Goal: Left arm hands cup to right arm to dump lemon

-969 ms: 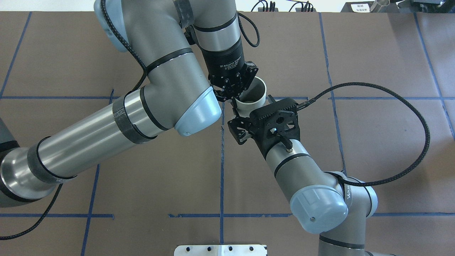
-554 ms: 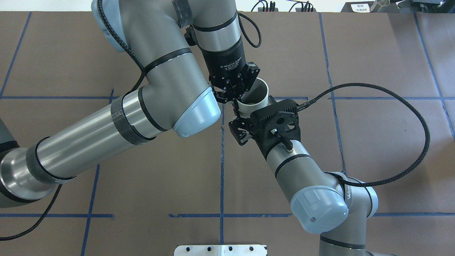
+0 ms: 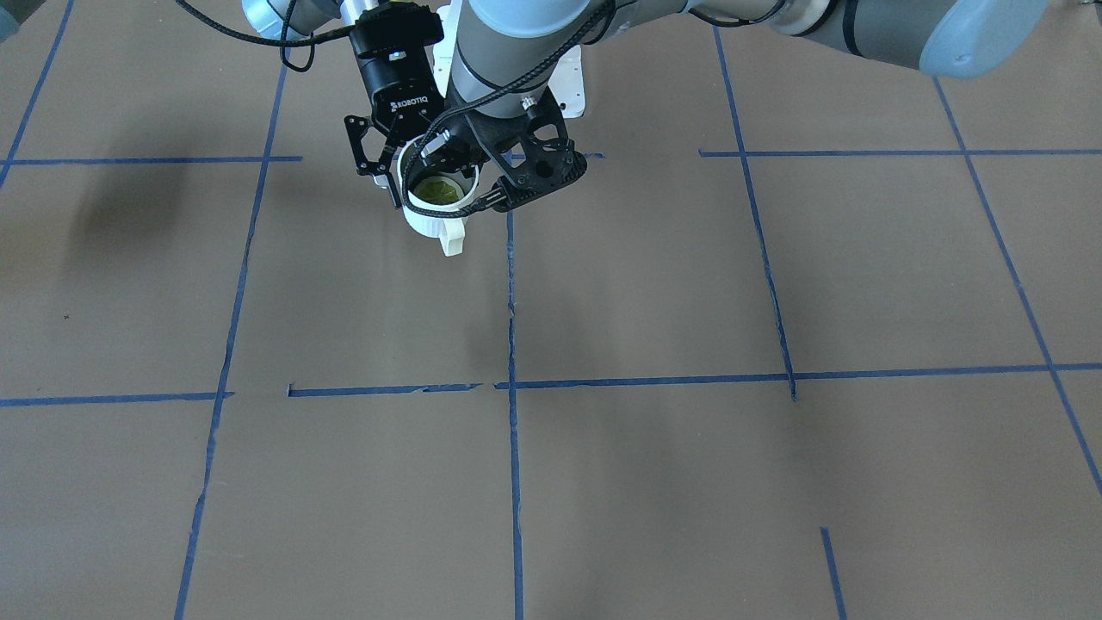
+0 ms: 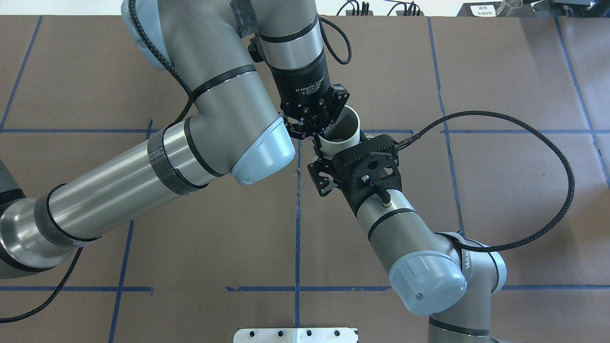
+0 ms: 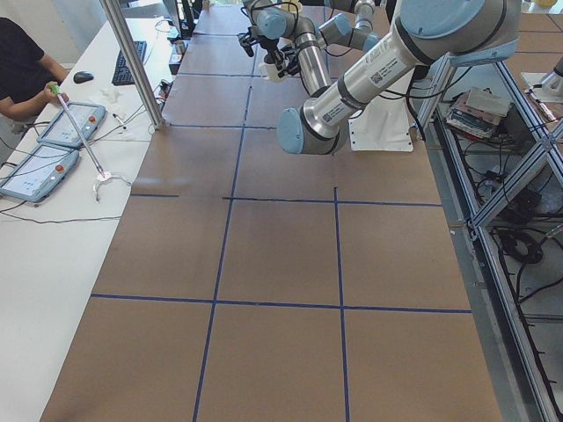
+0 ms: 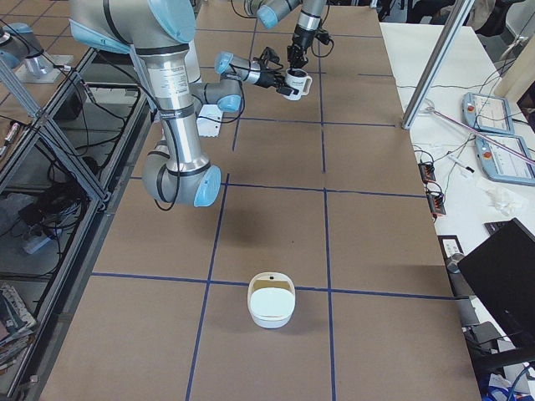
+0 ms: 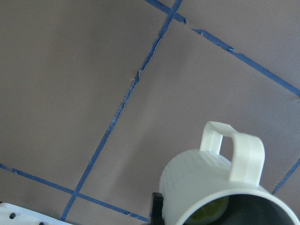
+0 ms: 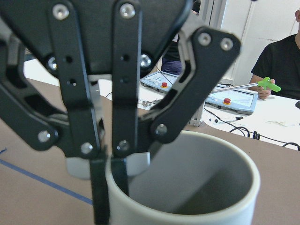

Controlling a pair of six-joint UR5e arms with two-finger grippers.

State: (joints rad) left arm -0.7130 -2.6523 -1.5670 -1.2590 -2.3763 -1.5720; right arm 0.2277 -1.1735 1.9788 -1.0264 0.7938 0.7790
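Now mid-handover, with cup aloft over worktop, in front of robot base, between the two grippers. Clamped on the rim from above by left gripper, fingers drawn together on the wall. Held too around the body by right gripper, reaching in level, one finger on each side of the cup, seemingly tight. Judged step: passing the load from left to right. To do it well: confirm right grip firm before parting left fingers, open left slowly, lift straight up clear of rim, avoid knocking the right linkage, hold right wrist level throughout. Left's hold a thin rim pinch only, so probably prone to swing or slip if jerked. Standing upright, mouth up, long axis about vertical; handle pointing to operators' side, away from robot, gripped by neither. Lemon lying inside at the bottom, safe while mouth up. Only then carry and tip, rolling the wrist so the mouth goes down, probably over white tub sitting well apart down the worktop toward the right end.
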